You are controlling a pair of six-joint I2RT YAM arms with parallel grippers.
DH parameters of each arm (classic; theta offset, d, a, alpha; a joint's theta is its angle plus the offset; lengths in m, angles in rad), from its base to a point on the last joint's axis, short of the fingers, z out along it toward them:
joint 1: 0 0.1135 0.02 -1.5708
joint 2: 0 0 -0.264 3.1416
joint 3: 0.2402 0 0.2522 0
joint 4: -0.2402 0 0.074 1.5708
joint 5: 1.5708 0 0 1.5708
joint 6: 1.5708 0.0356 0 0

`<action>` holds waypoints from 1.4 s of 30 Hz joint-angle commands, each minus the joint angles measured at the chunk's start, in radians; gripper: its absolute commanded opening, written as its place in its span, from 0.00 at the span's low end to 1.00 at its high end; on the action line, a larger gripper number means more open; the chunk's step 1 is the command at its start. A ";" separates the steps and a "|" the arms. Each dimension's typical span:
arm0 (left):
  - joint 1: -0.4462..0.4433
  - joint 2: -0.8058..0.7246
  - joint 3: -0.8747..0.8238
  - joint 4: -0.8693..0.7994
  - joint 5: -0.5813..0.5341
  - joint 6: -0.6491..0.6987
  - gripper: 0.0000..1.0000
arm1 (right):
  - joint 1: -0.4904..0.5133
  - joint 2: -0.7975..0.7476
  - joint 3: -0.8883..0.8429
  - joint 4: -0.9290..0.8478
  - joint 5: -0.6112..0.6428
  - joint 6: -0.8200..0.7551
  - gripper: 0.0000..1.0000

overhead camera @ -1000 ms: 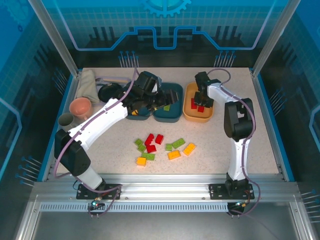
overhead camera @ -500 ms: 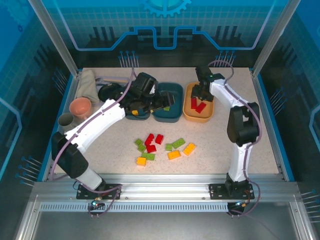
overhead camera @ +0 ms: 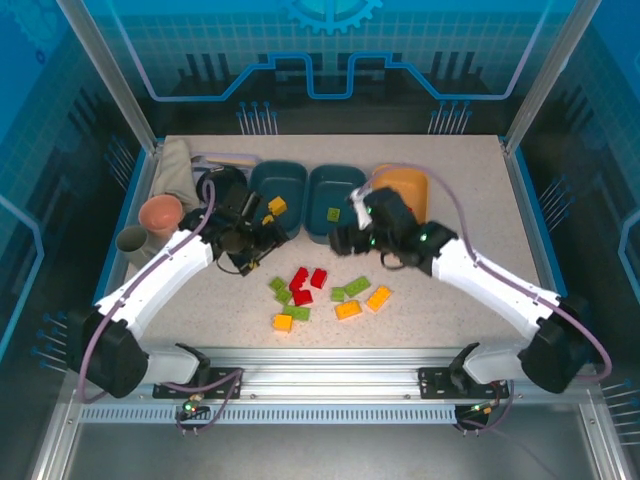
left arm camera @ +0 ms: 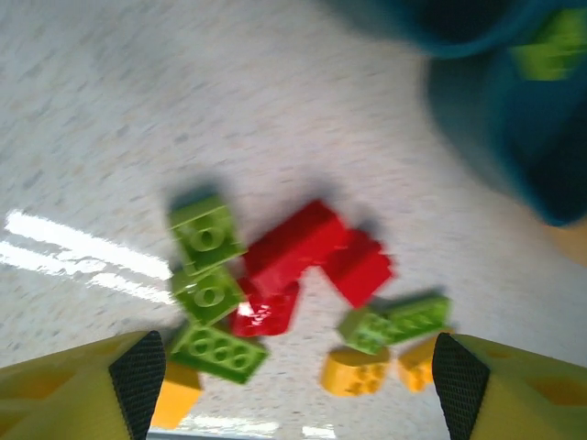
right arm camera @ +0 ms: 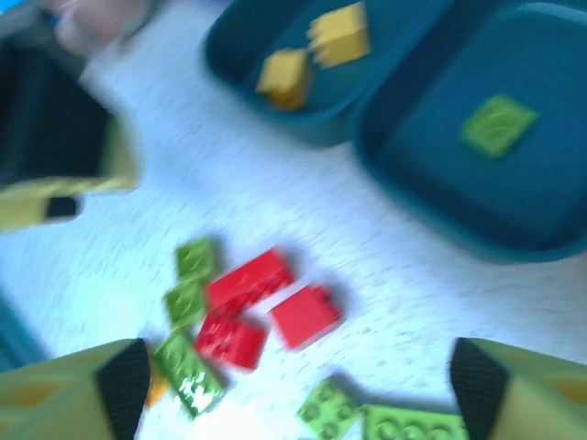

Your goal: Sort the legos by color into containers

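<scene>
You are holding left fingers [left arm camera: 138,371] and right fingers [right arm camera: 124,376] spread empty, red lego [left arm camera: 295,246] lying long axis 2-to-8 o'clock, teal bin [left arm camera: 514,137] blurring, cut off

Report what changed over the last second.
The right claw left the orange bin and swung nearer and leftward to the loose bricks; it now hangs open and empty. The left claw drew back from the left teal bin, uncovering two yellow bricks inside, and is open too. The bins, the loose bricks and the green brick in the middle teal bin stayed put.
</scene>
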 commanded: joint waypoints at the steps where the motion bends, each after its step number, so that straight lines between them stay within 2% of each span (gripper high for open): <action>1: 0.005 0.049 -0.052 0.077 0.070 -0.115 0.80 | 0.055 -0.032 -0.038 0.140 -0.068 0.009 0.98; 5: 0.006 0.119 -0.075 0.122 0.048 -0.132 0.80 | 0.108 -0.020 -0.034 0.117 -0.066 0.021 1.00; 13: 0.007 0.251 -0.065 0.193 0.044 -0.138 0.76 | 0.123 -0.029 -0.039 0.098 -0.059 0.042 1.00; 17: 0.007 0.268 -0.074 0.163 0.025 -0.153 0.69 | 0.122 -0.042 -0.052 0.086 -0.041 0.043 1.00; 23: -0.001 0.285 -0.126 0.228 0.042 -0.175 0.60 | 0.116 -0.028 -0.055 0.081 -0.037 0.052 0.99; 32: -0.010 0.289 -0.127 0.242 0.010 -0.165 0.37 | 0.107 -0.009 -0.038 0.075 -0.032 0.063 0.99; 34: -0.011 0.275 -0.118 0.229 -0.002 -0.163 0.35 | 0.106 -0.014 -0.037 0.067 -0.024 0.066 0.98; 39: -0.018 0.204 0.020 0.102 -0.069 -0.094 0.35 | 0.052 -0.090 -0.036 0.041 0.039 0.099 0.98; 42: -0.020 0.214 0.174 0.037 -0.088 -0.022 0.35 | -0.037 -0.155 -0.047 0.067 0.059 0.153 0.98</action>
